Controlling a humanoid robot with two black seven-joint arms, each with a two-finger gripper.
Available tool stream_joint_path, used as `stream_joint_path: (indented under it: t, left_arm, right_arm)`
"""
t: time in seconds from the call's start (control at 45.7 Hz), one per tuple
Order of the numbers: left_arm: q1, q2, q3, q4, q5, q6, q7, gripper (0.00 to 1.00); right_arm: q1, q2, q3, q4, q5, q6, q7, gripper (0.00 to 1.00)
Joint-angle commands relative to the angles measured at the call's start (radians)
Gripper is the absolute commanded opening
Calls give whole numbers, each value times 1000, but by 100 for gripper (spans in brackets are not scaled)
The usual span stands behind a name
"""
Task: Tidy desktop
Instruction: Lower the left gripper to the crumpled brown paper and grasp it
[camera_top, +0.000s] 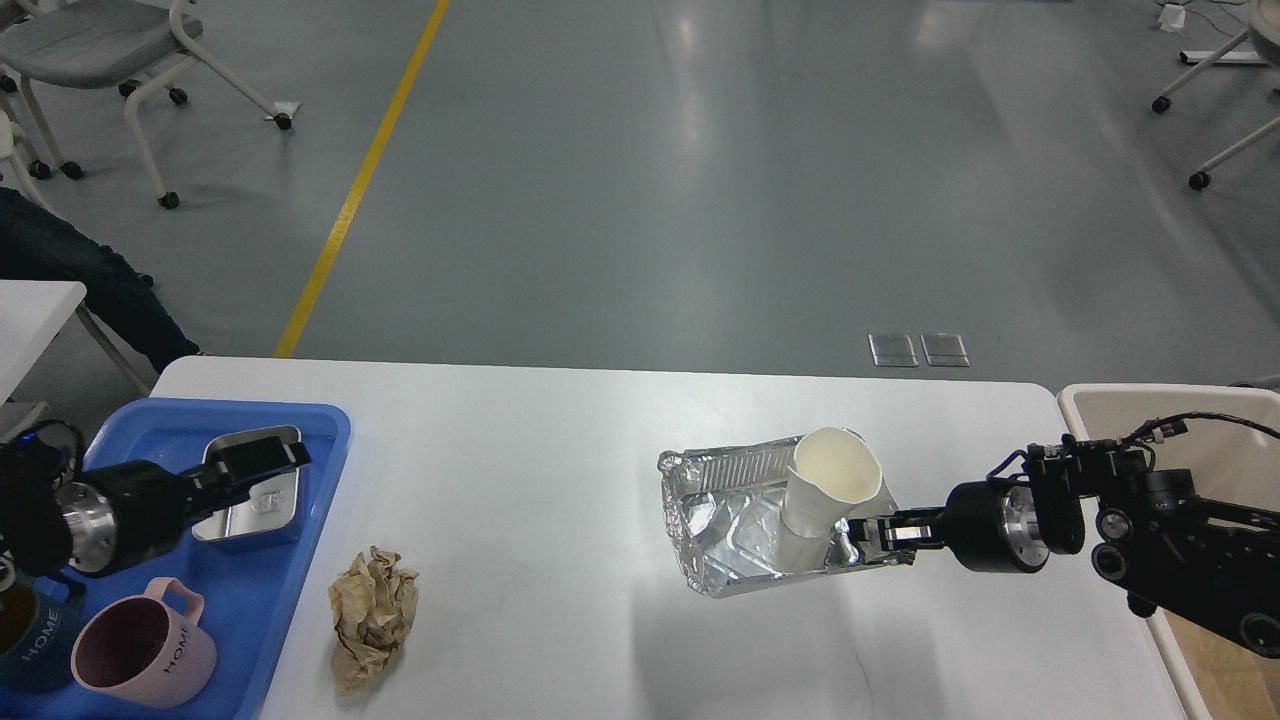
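The white desktop carries a crumpled brown paper ball at the front left. My right gripper comes in from the right and is shut on the right edge of a crumpled foil tray. A white paper cup stands tilted inside the tray. The tray casts a shadow in front of it and looks slightly raised. My left gripper hovers over a metal tin in the blue tray. Its fingers look like one dark block.
The blue tray at the left edge also holds a pink mug and a dark blue mug. A beige bin stands just past the table's right edge, under my right arm. Chairs stand on the floor beyond.
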Motion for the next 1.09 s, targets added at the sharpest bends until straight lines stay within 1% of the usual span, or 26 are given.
stream_joint_path:
  t: [0.0,0.066,0.284,0.394,0.678,0.853,0.962,1.071]
  left_arm:
    - [31,-92,7,4,33,-1,23,89]
    - [47,-112,29,13,47,-1,31,89]
    - [52,-118,67,50,66,-5,31,89]
    - [55,-122,78,62,83,-5,31,92]
    - [66,-260,90,151,86,-5,29,93]
    - [66,-334,135,192,99,-5,21,93]
    - [64,-348,159,202,107,-5,21,93]
    - [64,-346,170,203,112,-4,5,93]
  right_arm:
    - [-1,1,0,0,0,0,0,0]
    - [-3,1,1,0,0,0,0,0]
    - [-6,1,1,0,0,0,0,0]
    - [-6,4,0,0,0,0,0,0]
    - [-6,0,3,0,0,0,0,0]
    - [-6,0,3,0,0,-2,0,0]
    - [-6,0,3,0,0,-2,0,0]
    - [-6,1,3,-2,0,-2,0,0]
